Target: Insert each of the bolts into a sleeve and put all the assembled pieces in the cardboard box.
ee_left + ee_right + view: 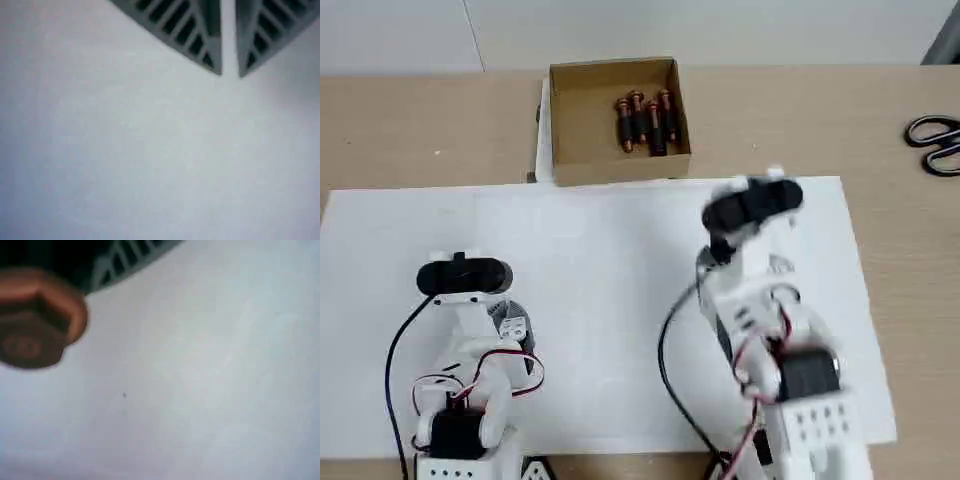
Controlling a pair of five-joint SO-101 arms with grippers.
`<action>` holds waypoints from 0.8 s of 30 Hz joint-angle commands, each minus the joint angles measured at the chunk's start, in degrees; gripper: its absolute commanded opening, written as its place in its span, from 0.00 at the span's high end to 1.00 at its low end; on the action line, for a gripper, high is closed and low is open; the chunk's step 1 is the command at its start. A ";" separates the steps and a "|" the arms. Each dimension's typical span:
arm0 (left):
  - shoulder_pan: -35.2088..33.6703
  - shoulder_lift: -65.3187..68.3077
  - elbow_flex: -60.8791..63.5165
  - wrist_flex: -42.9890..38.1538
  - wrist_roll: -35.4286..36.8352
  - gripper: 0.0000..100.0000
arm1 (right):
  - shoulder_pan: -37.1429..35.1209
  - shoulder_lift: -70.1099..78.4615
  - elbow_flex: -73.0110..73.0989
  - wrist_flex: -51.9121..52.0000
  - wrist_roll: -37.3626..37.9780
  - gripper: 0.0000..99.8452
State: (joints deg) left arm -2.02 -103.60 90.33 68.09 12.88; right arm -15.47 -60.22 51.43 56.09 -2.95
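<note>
Overhead, the right gripper [752,203] hangs above the white sheet [590,300], just short of the cardboard box [560,120], which lies ahead of it and slightly toward the left arm's side. Its jaws grasp a bolt [32,325], the copper hex head turned toward the wrist camera. Four assembled pieces [645,122] lie side by side in the box, long axes pointing away from the arms. The left gripper [230,72] sits farther back, jaws drawn nearly together on nothing. By this layout, the right arm is nearer the box.
</note>
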 commanded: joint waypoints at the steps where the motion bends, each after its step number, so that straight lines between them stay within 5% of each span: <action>1: 0.18 -0.09 -0.04 -0.26 -0.35 0.99 | 0.40 13.67 -12.13 -0.40 -0.79 1.00; 24: 0.18 -0.26 0.84 -0.53 -0.35 0.99 | -1.71 86.55 -86.07 -0.04 2.99 1.00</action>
State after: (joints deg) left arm -2.02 -103.60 91.30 68.09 12.88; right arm -16.26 23.47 -25.05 56.09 -1.63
